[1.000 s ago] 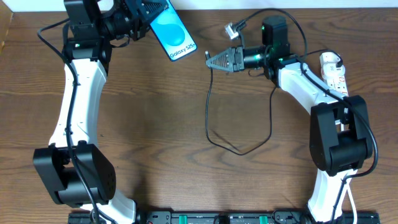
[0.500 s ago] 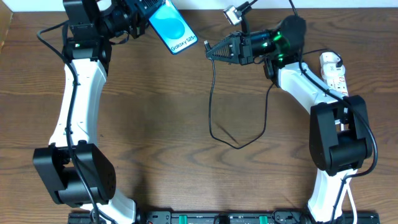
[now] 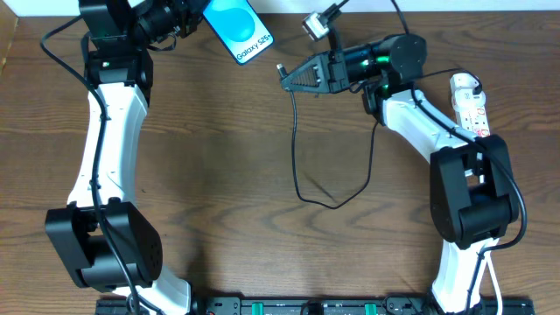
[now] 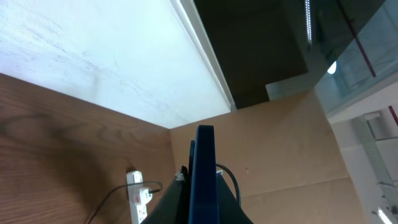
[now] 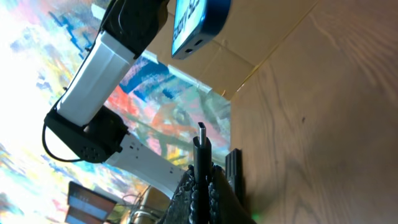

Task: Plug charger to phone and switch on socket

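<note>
My left gripper [image 3: 203, 10] is shut on the phone [image 3: 238, 28], holding it lifted at the table's far edge, blue screen up. In the left wrist view the phone [image 4: 204, 177] shows edge-on between the jaws. My right gripper [image 3: 293, 80] is shut on the charger plug [image 3: 282, 70], tip pointing left toward the phone, a short gap apart. In the right wrist view the plug tip [image 5: 202, 132] sticks out of the jaws [image 5: 202, 177], with the phone's lower end [image 5: 199, 25] above it. The black cable [image 3: 302, 166] hangs down in a loop. The socket [image 3: 468, 101] lies at far right.
A white power-strip cord runs off from the socket [image 4: 138, 196] at the table's right side. The charger cable loops across the table's middle [image 3: 337, 203]. A white wall and cardboard panel stand behind the table's far edge.
My right gripper has risen and moved left with the plug. My left gripper has lifted the phone slightly toward the far edge.
</note>
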`<state>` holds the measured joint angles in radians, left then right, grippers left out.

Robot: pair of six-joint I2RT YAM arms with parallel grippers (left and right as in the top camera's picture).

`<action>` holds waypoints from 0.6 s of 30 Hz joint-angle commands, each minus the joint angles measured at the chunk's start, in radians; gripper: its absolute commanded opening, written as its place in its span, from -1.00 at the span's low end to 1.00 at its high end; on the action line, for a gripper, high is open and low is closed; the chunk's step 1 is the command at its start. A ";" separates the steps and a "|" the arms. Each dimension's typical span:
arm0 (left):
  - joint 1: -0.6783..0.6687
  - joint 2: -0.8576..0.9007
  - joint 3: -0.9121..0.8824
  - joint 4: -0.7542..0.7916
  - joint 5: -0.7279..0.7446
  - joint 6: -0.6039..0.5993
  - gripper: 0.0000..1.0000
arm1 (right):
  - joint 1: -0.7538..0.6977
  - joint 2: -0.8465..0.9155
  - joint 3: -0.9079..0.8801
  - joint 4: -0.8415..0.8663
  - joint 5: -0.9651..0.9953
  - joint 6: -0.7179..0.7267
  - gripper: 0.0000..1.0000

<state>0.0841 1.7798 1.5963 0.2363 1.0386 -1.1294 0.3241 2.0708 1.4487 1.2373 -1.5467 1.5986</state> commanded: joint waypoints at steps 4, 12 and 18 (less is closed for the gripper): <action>0.004 -0.003 0.011 0.008 0.073 0.010 -0.85 | 0.054 0.000 0.009 0.008 -0.012 0.032 -0.98; 0.004 -0.003 0.011 0.005 0.140 0.056 -0.85 | 0.062 0.000 0.009 0.055 -0.012 0.032 -0.98; 0.004 -0.003 0.011 0.004 0.140 0.056 -0.85 | 0.062 0.000 0.009 0.121 -0.011 0.031 -0.98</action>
<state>0.0841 1.7798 1.5963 0.2333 1.1511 -1.0912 0.3820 2.0708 1.4487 1.3464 -1.5463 1.6245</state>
